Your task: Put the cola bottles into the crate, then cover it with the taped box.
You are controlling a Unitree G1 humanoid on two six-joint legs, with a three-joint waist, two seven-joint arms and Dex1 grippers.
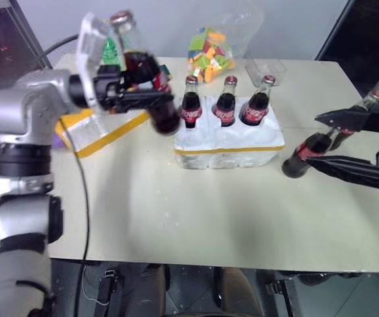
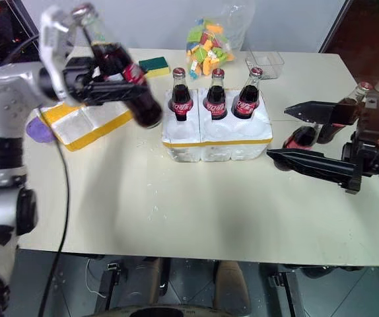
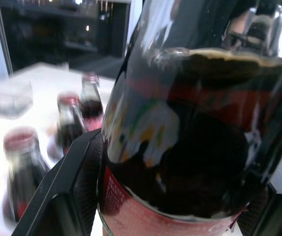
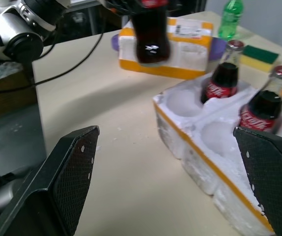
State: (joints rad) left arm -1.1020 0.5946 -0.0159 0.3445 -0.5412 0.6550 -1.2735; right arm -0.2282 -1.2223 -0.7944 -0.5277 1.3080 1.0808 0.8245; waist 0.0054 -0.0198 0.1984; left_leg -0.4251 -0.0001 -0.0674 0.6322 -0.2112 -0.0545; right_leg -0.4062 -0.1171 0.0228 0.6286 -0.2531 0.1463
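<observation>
Cola bottle (image 2: 120, 69) is hanging tilted in L gripper (image 2: 113, 89), jaws clamped on its body, cap at 11 o'clock, w/ crate (image 2: 216, 135) empty front wells lying at 4 o'clock; R gripper (image 2: 308, 135) is sitting w/ jaws apart.

blurred: lifted cola bottle (image 1: 151, 86) | half-hidden: taped box (image 1: 97, 132) behind left gripper (image 1: 146, 86)
</observation>
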